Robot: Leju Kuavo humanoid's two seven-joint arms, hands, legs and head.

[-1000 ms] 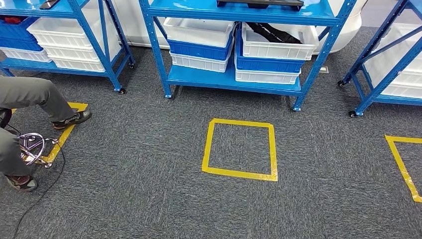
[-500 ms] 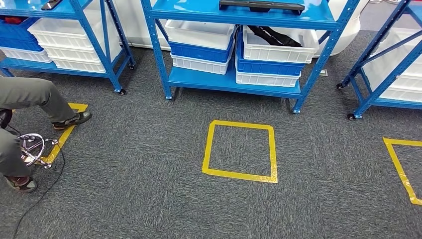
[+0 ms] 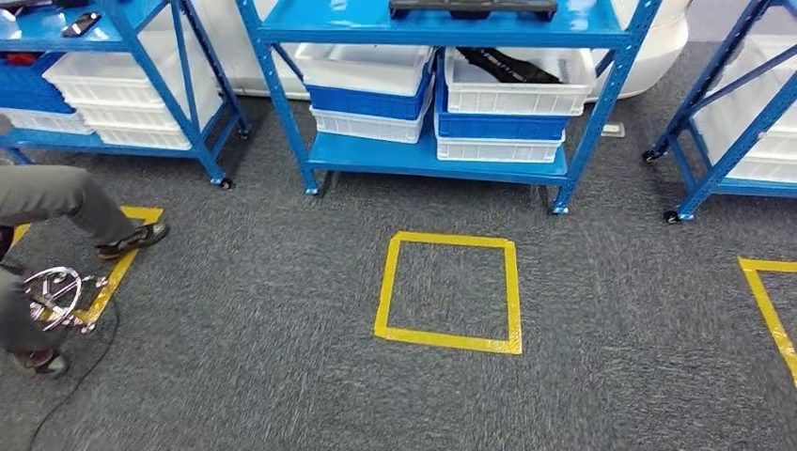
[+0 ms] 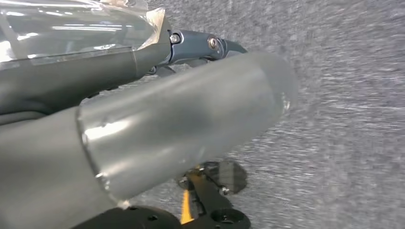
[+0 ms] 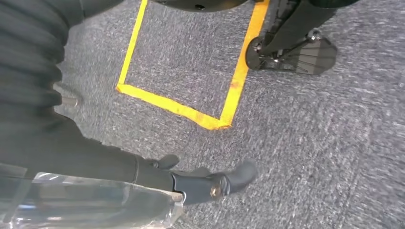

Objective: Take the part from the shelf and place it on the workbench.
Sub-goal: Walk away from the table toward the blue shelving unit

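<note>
Whole head view shifts and blurs versus half a second ago, so the camera moves, probably a step toward blue shelf; dark flat part lies on its top board; left hand and right hand hang, fingers loosely spread, holding nothing.

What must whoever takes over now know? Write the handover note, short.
Left hand: holds nothing, hangs over the carpet.
Right hand: holds nothing, fingers extended, hangs by yellow floor tape.
Things: a long black item lies on the top board of the middle blue shelf; a dark strip lies in a white bin below. Which one is the part, I cannot tell.
Stage: this fits either a fetch to come or a delivery already made. Check the workbench.
A seated person is on the left.
</note>
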